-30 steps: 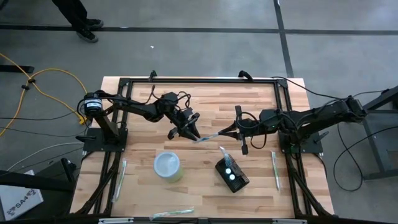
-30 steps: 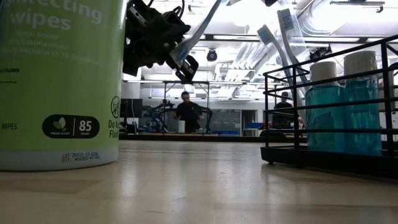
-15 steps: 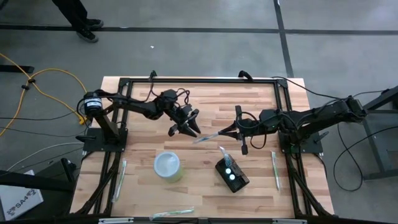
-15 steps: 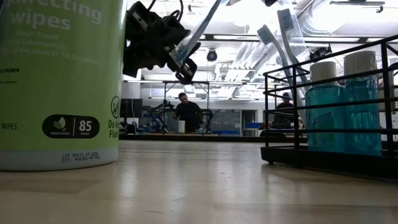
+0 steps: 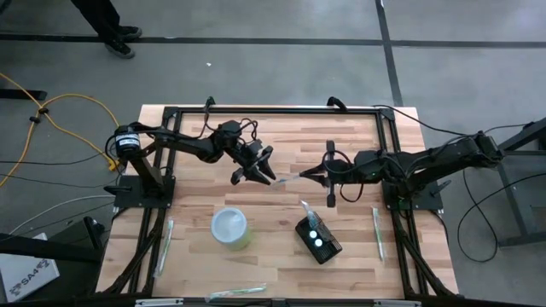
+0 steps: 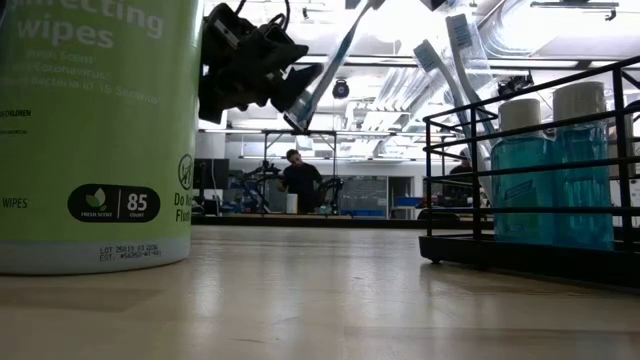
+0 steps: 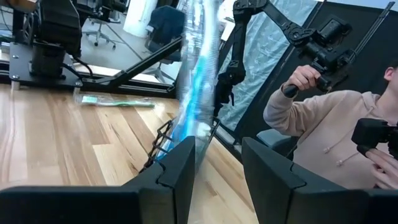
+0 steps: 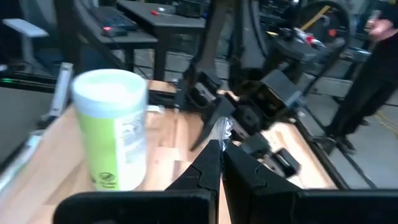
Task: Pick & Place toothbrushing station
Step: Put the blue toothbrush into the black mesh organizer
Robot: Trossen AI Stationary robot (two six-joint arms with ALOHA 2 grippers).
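Note:
The toothbrushing station (image 5: 317, 240), a black holder with two pale round tops, rests on its base on the table right of centre. In the low view it is a black frame (image 6: 520, 250) around two blue bottles. My right gripper (image 5: 305, 176) is shut on a toothbrush in a clear packet (image 5: 288, 179) held above the table's middle. The packet's free end reaches between the open fingers of my left gripper (image 5: 253, 176), right beside one finger (image 7: 180, 168). My right gripper pinches one end of the clear packet (image 8: 224, 132) between its two shut fingers, coming level from the table's right. The packet sticks out toward the left arm, lifted clear of the table. My left gripper may touch the packet's free end (image 7: 189, 134) with one finger; I cannot tell.
A green wipes canister (image 5: 230, 228) stands near the front, left of the station. Packaged toothbrushes lie by the right frame (image 5: 377, 232), the left frame (image 5: 166, 243) and the front edge (image 5: 235, 292). A person (image 7: 323, 130) sits beyond the table.
My right gripper has turned slightly, and the packet's free end has swung a little toward the table's far edge. My left gripper has shifted the same way with it.

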